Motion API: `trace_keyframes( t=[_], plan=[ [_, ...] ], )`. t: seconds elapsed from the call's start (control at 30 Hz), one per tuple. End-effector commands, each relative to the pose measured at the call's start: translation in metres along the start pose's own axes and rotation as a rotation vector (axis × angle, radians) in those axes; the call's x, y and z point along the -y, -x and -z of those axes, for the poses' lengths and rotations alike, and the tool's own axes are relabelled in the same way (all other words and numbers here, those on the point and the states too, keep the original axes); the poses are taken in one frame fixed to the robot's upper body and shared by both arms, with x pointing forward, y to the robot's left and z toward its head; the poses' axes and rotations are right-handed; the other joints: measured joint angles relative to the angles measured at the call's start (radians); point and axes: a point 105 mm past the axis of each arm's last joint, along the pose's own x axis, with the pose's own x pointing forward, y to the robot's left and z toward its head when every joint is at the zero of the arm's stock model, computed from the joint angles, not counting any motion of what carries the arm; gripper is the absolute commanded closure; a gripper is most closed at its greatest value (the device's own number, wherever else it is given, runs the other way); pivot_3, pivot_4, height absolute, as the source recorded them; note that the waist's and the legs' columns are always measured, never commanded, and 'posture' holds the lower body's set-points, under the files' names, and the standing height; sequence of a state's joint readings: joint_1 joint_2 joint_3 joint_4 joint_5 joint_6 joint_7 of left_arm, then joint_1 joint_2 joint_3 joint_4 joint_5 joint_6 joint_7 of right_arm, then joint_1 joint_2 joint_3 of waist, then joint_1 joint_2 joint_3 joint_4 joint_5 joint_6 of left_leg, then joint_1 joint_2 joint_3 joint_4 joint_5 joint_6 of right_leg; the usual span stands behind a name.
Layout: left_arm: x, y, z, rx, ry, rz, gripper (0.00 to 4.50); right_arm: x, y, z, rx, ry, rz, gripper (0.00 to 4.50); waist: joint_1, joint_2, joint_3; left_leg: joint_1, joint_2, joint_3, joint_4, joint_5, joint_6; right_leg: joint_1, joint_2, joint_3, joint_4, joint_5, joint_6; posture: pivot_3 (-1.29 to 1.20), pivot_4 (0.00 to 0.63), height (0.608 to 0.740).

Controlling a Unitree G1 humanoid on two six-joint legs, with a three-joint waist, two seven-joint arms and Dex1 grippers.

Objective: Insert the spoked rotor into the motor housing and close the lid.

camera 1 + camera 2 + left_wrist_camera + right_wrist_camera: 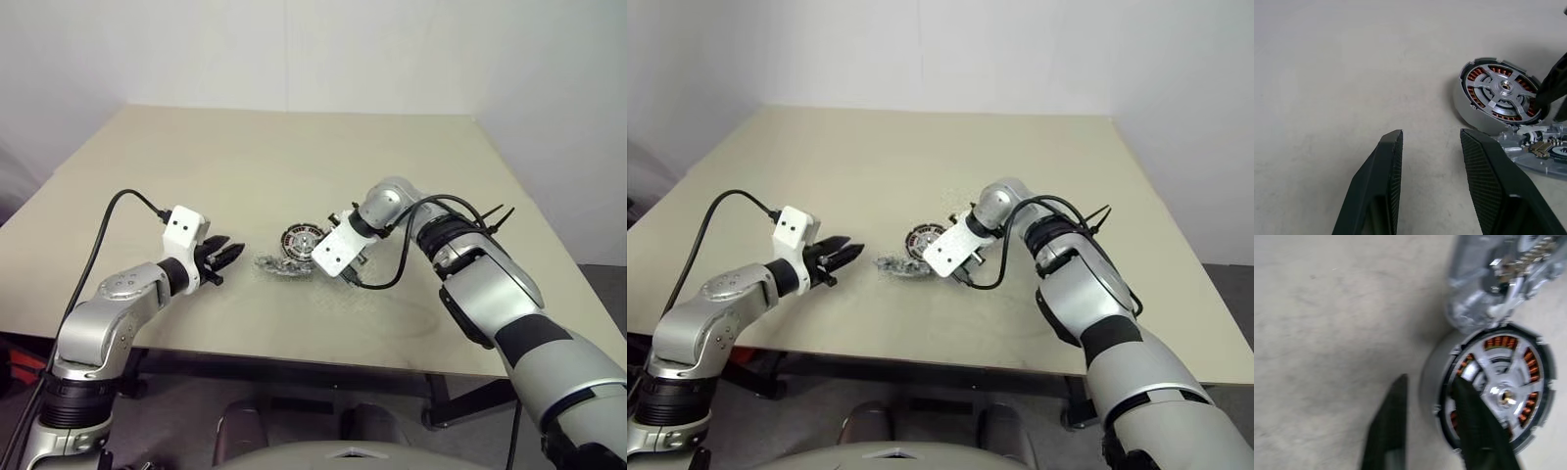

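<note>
The motor housing [1465,105], a round dark ring with copper windings, lies flat on the table's middle. Inside it sits the spoked rotor [1501,90], silver with a central hub. Beside the housing and touching its edge, the silvery lid [1542,152] lies open on the table, on the side towards my left arm. My right gripper [1427,379] comes down on the housing [1437,382], one finger over the rotor [1508,391] and the other outside the wall, closing on the rim. My left gripper [1430,132] hovers open and empty a hand's width from the lid [279,264].
The beige table [294,157] stretches back to a white wall. Its front edge runs close below both arms. Black cables loop from each wrist.
</note>
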State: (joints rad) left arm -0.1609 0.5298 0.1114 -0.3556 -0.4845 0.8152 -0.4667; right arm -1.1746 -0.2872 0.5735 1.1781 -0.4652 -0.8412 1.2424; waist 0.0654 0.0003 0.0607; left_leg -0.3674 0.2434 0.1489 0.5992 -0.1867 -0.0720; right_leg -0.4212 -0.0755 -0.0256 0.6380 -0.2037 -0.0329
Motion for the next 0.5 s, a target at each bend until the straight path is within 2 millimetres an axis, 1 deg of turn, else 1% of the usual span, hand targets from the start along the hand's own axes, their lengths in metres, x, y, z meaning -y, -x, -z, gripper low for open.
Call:
trace_keyframes(
  t=[0.03,0.47,0.5],
  plan=[
    [-0.002,0.004,-0.013,0.053,-0.034,-0.015,2.53,0.017,0.007,-0.003,-0.02,0.031,0.06,4.23,0.0,0.0,0.0,0.0,0.0,0.0,0.0,0.0,0.0,0.0,0.0,0.0,0.0,0.0,0.0,0.0,0.0,0.74],
    [-0.001,0.003,-0.012,0.054,-0.034,-0.015,2.53,0.027,0.015,0.001,-0.03,-0.014,0.142,4.23,-0.013,0.0,0.0,-0.001,0.0,0.0,0.0,0.0,0.0,-0.002,0.0,0.0,0.002,0.0,0.0,0.0,0.0,0.74],
    [0.0,0.002,-0.012,0.055,-0.033,-0.015,2.53,0.027,0.015,0.001,-0.022,-0.026,0.142,4.35,-0.015,0.0,0.0,-0.001,0.0,0.0,0.0,0.0,0.0,-0.002,0.0,0.0,0.002,0.0,0.0,0.0,0.0,0.74]
  ],
)
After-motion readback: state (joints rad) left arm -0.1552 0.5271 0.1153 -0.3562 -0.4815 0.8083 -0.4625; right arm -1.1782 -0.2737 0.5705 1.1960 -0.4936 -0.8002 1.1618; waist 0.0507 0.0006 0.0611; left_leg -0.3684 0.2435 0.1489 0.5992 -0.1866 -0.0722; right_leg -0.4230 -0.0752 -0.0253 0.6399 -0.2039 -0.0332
